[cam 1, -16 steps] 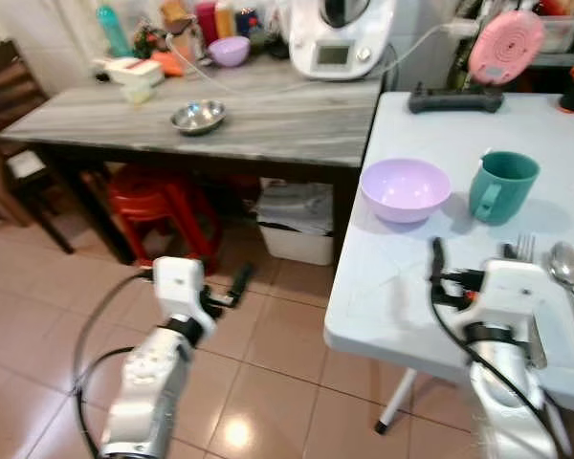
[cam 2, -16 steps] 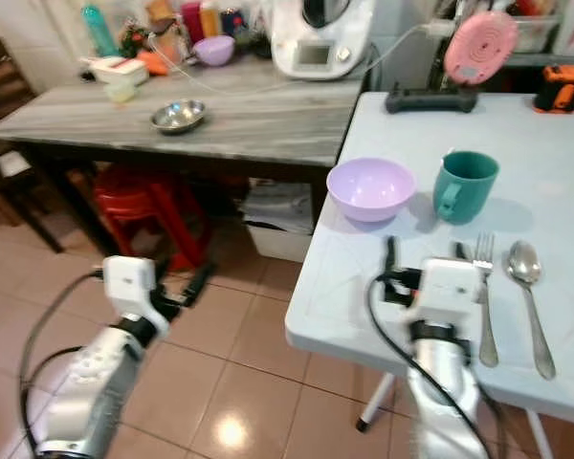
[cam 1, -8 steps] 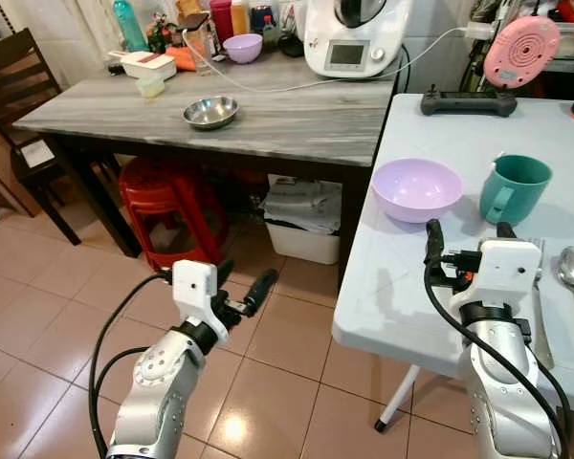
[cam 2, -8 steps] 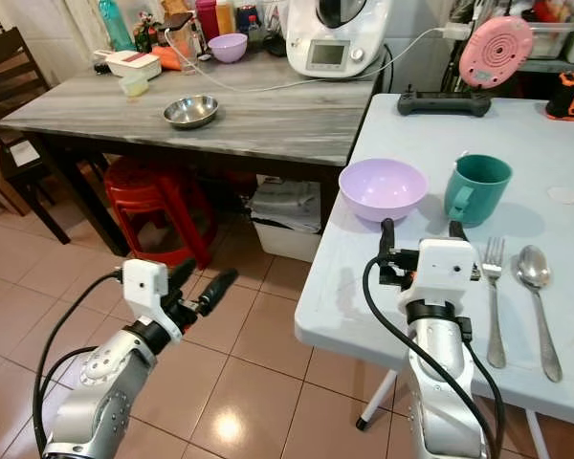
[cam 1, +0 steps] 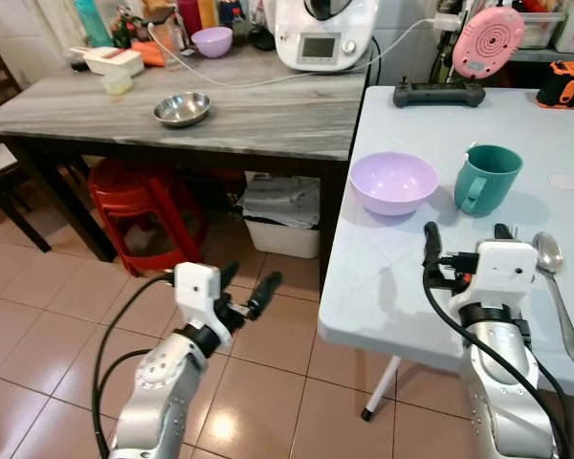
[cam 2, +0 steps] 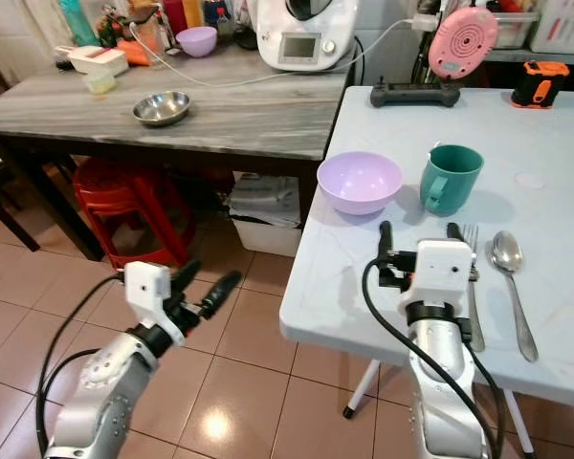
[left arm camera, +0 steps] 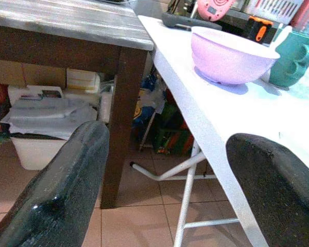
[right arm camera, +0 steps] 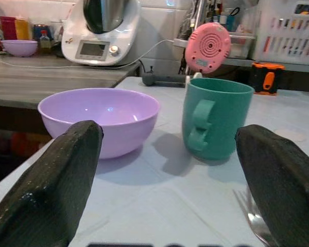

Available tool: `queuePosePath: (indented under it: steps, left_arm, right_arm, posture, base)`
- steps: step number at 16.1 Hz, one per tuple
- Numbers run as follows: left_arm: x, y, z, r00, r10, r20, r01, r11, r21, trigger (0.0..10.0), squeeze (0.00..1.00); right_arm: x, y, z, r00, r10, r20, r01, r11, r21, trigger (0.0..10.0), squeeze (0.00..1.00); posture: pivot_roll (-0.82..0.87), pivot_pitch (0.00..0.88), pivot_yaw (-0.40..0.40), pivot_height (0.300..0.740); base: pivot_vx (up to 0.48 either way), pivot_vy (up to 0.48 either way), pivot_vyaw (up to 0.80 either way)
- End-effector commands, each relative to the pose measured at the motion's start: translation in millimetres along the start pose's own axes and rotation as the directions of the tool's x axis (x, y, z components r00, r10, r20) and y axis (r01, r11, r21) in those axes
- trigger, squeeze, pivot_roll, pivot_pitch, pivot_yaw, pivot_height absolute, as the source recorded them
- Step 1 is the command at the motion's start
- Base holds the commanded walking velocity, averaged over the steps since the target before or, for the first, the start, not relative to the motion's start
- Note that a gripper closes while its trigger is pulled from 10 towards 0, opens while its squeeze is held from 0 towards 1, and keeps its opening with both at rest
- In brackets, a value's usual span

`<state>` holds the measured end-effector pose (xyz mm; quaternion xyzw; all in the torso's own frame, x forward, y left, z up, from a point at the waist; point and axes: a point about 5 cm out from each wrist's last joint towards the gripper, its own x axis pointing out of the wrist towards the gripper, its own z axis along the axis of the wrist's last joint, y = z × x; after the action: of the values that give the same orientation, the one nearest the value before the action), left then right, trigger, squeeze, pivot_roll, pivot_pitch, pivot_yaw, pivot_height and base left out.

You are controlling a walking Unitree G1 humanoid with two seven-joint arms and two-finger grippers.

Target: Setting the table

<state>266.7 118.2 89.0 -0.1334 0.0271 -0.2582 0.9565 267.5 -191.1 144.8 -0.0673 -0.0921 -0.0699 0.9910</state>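
**Robot squares up to the white table, both grippers empty**

At the lower right of the head view, the right gripper [cam 2: 416, 234] hovers low over the near part of the white table [cam 2: 344, 287], its two black fingers spread wide and holding nothing. Compared with a second ago the whole scene has slid and sharpened, which reads as the camera settling, not the tableware moving; the arm itself sits much as it did half a second back. That suggests the approach is finished and a pick or an adjustment of the setting is the next step.

At the lower left, the left gripper [cam 1: 244, 292] hangs over the tiled floor [cam 1: 38, 316], fingers parted and empty, level with the table's edge but well clear of it.

Just right of the right gripper lie a metal fork [cam 2: 473, 287] and a spoon [cam 2: 509, 277], slim and shiny, side by side with handles toward the robot. Beyond the fingers stand a lilac bowl [right arm camera: 99, 116], smooth, round and glossy like plastic, and beside it a matte teal mug [right arm camera: 215, 116] with a chunky handle turned toward the robot; the two are close but apart.

Further up, a grey wood-grain side table [cam 1: 268, 115] carries a small steel bowl [cam 1: 182, 108] and a white kitchen machine [cam 1: 316, 33]. A red stool [cam 1: 139, 206] sits beneath it.
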Motion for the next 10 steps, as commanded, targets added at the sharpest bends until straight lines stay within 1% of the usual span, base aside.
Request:
queuePosePath:
  steps: [1,10]
  left_arm:
    - [-3.2,1.9,3.3,1.000,-0.002,0.011,0.002,1.000,0.011,10.0,0.00]
    - [-4.1,3.0,4.1,1.000,-0.014,0.001,0.014,1.000,0.019,10.0,0.00]
  right_arm:
    - [0.1,4.0,-1.3,1.000,0.012,-0.003,-0.012,1.000,0.002,10.0,0.00]
    - [-3.4,10.3,-2.3,0.999,0.037,0.009,-0.036,0.999,-0.020,10.0,0.00]
  posture:
    - [-0.09,0.050,0.106,0.740]
    - [-0.08,0.046,0.114,0.740]
  base:
    - [0.281,0.000,0.00]
    - [0.280,0.000,0.00]
